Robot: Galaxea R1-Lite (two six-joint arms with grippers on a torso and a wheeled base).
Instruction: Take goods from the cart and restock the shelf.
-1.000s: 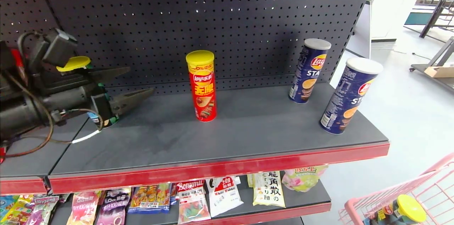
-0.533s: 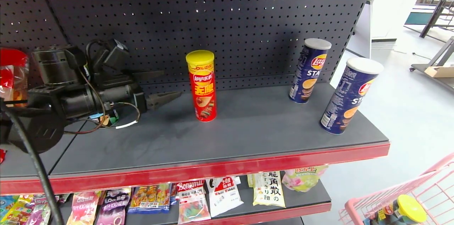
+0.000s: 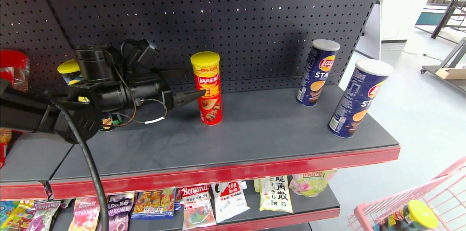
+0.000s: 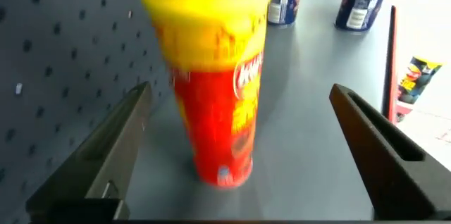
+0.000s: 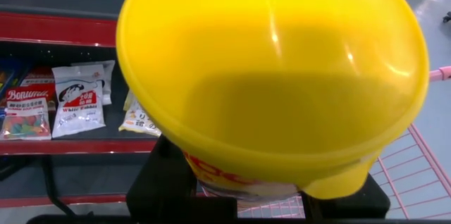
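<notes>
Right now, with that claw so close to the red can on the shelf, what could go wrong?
The left gripper is open and lined up on the tall, narrow red can, with its fingertips right beside it. If a finger comes in off-centre, it could knock the can over before the grip closes. A toppled can might then roll off the shelf, because the front edge looks flush and has no visible lip.

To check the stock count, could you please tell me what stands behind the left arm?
A yellow-lidded can stands behind the left arm, before the pegboard; its lid shows. The arm covers most of its body, so the label is hidden.
</notes>
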